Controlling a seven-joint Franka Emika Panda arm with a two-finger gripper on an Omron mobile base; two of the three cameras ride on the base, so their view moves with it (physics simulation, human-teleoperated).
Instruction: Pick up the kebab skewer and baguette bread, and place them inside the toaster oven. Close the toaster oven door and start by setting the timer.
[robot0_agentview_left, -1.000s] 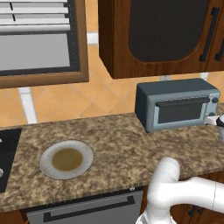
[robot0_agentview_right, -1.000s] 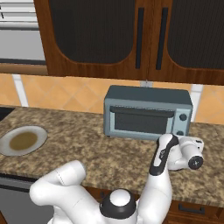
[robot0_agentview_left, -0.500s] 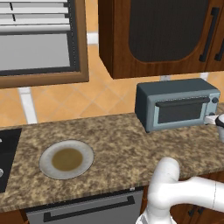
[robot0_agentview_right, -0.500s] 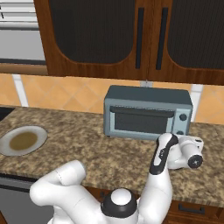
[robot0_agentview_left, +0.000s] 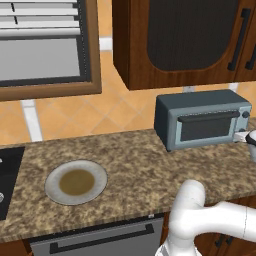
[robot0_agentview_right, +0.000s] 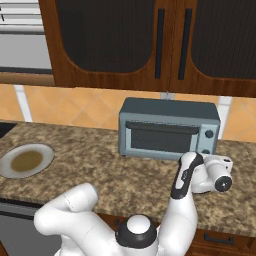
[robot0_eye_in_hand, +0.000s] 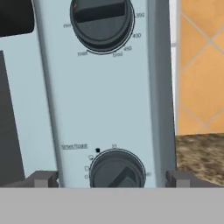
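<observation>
Toaster oven (robot0_agentview_right: 169, 128) — unmoved, door shut.

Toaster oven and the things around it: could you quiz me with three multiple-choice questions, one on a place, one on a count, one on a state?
1. Where is the round grey plate?
A. left of the boxy blue-grey toaster oven on the speckled stone counter
B. on top of the oven
C. inside the oven

2. How many dark round knobs appear in the hand view?
A. one
B. two
C. four

3. How is the dark-glass toaster oven door?
A. hanging open
B. removed
C. closed

Answers: 1 A, the plate lies well apart from the oven in both base views. 2 B, an upper knob and a lower knob. 3 C, the door sits flush; the open two-finger gripper flanks the lower knob.
</observation>
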